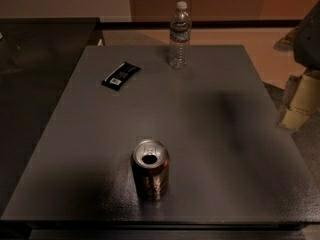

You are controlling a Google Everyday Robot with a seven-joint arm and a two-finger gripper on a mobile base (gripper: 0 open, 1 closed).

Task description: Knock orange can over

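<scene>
The orange can (150, 173) stands upright near the front edge of the grey table (210, 134), a little left of centre. It has a dark orange-brown body and a silver top with an open pull-tab hole. My gripper (300, 101) shows as pale blocky parts below a dark arm section at the right edge of the view. It is past the table's right side, far from the can and touching nothing on the table.
A clear plastic water bottle (179, 35) stands upright at the back of the table. A black snack wrapper (120, 76) lies flat at the back left. A dark counter (40, 49) adjoins the table on the left.
</scene>
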